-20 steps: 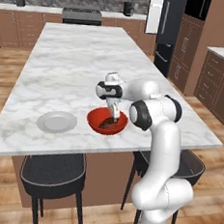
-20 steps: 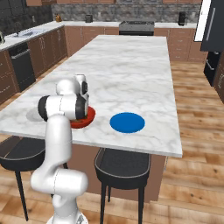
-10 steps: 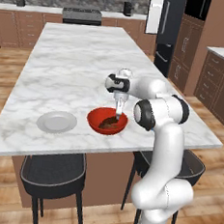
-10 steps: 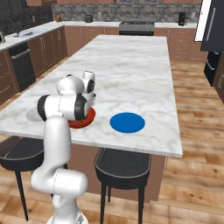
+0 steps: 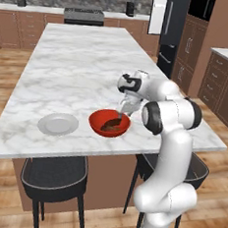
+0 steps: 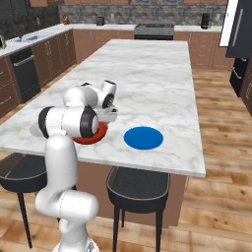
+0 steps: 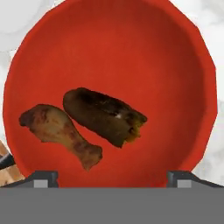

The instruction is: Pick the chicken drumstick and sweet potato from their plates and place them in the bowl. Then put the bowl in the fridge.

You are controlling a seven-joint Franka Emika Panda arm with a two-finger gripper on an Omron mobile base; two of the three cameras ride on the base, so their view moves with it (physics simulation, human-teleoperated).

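Observation:
The red-orange bowl [image 5: 96, 119] [image 6: 96, 136] [image 7: 188, 65] sits near the island's front edge. In it lie the brown chicken drumstick [image 7: 59, 131] and the dark, charred sweet potato [image 7: 103, 114], side by side and touching. My gripper [image 5: 126, 106] [image 7: 111, 177] hangs open just above the bowl's right side, with its fingertips [image 7: 43, 178] wide apart and nothing between them. The pale grey plate [image 5: 58, 124] lies bare to the bowl's left, the blue plate [image 6: 143, 138] bare to its right. The black fridge [image 5: 173, 28] stands beyond the island's far right end.
Dark bar stools [image 5: 54, 175] [image 6: 139, 185] stand under the island's front edge. Brown cabinets and a stove [image 5: 83, 15] line the back wall. The marble island top [image 5: 82, 58] stretches far behind the bowl.
The jaws have opened out wide over the bowl. The hand has shifted a little to the right in the left base view. Both foods stay in the bowl.

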